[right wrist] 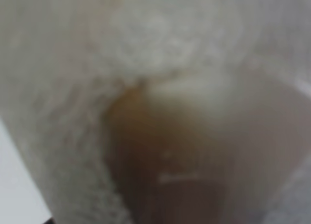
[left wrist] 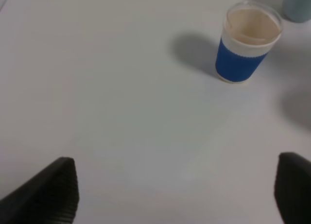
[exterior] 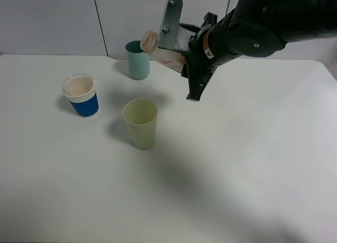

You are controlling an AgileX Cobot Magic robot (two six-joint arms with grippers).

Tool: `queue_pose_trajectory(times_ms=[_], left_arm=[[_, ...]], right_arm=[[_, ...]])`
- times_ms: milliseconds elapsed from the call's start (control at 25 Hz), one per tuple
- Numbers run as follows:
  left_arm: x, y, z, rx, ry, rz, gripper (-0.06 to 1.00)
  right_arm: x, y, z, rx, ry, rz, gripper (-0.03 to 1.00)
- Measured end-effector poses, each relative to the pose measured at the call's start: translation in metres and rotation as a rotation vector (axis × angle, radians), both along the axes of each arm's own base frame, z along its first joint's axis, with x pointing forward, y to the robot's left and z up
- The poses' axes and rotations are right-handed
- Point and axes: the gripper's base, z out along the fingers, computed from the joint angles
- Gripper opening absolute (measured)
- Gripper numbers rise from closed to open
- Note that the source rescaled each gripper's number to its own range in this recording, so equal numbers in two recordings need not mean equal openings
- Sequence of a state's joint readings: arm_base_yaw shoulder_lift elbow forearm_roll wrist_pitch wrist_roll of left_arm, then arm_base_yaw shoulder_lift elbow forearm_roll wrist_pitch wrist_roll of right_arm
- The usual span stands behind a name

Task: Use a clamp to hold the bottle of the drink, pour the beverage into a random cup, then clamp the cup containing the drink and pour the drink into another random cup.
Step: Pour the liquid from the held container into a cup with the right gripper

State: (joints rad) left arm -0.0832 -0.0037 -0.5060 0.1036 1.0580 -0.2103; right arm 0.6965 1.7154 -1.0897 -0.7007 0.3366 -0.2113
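the bottle (exterior: 167,54) is gripped tight in the right hand (exterior: 190,58) and tipped, its mouth high above the rim of the yellow-green cup (exterior: 137,62). the mouth sits well above that rim, so drink could be spilled onto the bench (exterior: 253,164) beside the yellow-green cup if the tilt is steepened fast, or the cup knocked over. the left hand (left wrist: 172,195) is released, well apart from the teal cup.
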Motion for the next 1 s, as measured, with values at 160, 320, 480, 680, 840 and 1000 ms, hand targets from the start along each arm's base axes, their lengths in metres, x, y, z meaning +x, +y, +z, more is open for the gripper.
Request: queue_pose_trajectory(times_ms=[160, 320, 480, 680, 840, 1000], left_arm=[[0.000, 0.000, 0.000, 0.000, 0.000, 0.000, 0.88], [0.000, 0.000, 0.000, 0.000, 0.000, 0.000, 0.88], [0.000, 0.000, 0.000, 0.000, 0.000, 0.000, 0.88], [0.000, 0.000, 0.000, 0.000, 0.000, 0.000, 0.88], [0.000, 0.000, 0.000, 0.000, 0.000, 0.000, 0.88], [0.000, 0.000, 0.000, 0.000, 0.000, 0.000, 0.88]], right_arm=[[0.000, 0.000, 0.001, -0.023, -0.018, 0.020, 0.00], [-0.001, 0.003, 0.001, -0.081, -0.055, 0.057, 0.00], [-0.003, 0.002, -0.001, -0.100, -0.065, 0.068, 0.00], [-0.009, -0.002, -0.013, -0.130, -0.041, 0.084, 0.00], [-0.009, 0.002, -0.012, -0.086, -0.044, 0.091, 0.00], [-0.010, 0.004, -0.012, -0.049, -0.041, 0.093, 0.00]])
